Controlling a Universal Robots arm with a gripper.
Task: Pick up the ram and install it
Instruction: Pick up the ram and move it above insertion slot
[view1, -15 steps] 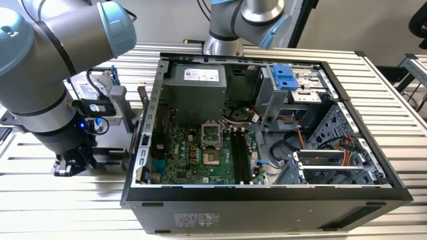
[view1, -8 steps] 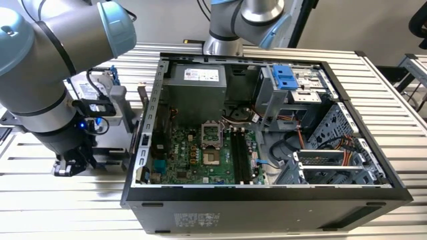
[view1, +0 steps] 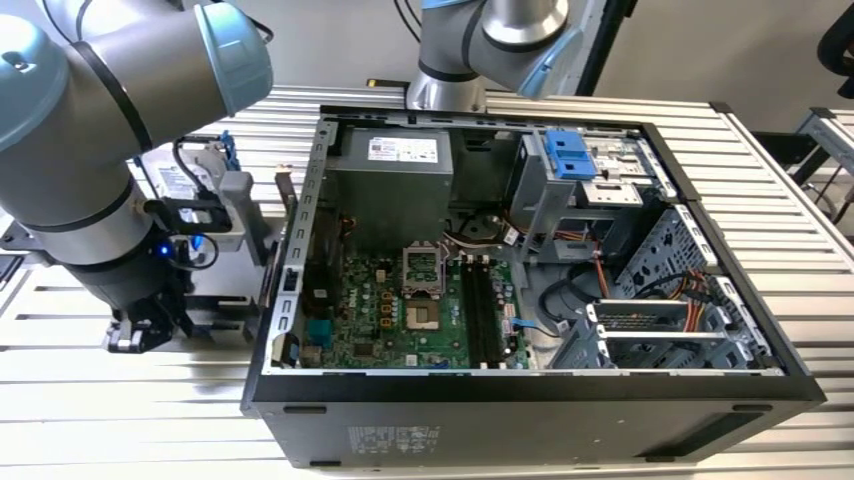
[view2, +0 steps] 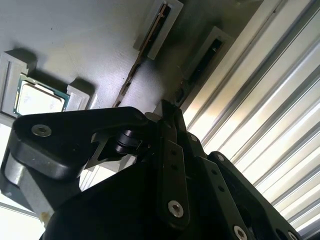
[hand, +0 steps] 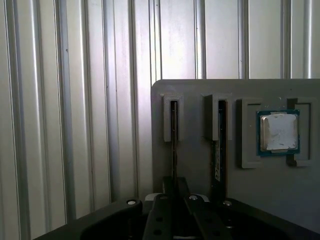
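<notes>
The ram (hand: 173, 135) is a thin stick standing on edge in a slot of a grey holder (hand: 200, 92). In the second wrist view the ram (view2: 131, 80) runs as a narrow line into the fingertips. My gripper (hand: 175, 186) sits low over the holder, its black fingers drawn close together on the stick's near end. In the exterior view the gripper (view1: 140, 328) is down at table height to the left of the open computer case (view1: 534, 400). The black motherboard slots (view1: 481, 310) lie inside the case, apart from the gripper.
A second stick (hand: 218, 145) stands in the neighbouring slot. A square silver processor chip (hand: 279, 131) rests in a pocket of the same holder. The table is ribbed metal (hand: 75, 125). A second arm's base (view1: 461, 60) stands behind the case.
</notes>
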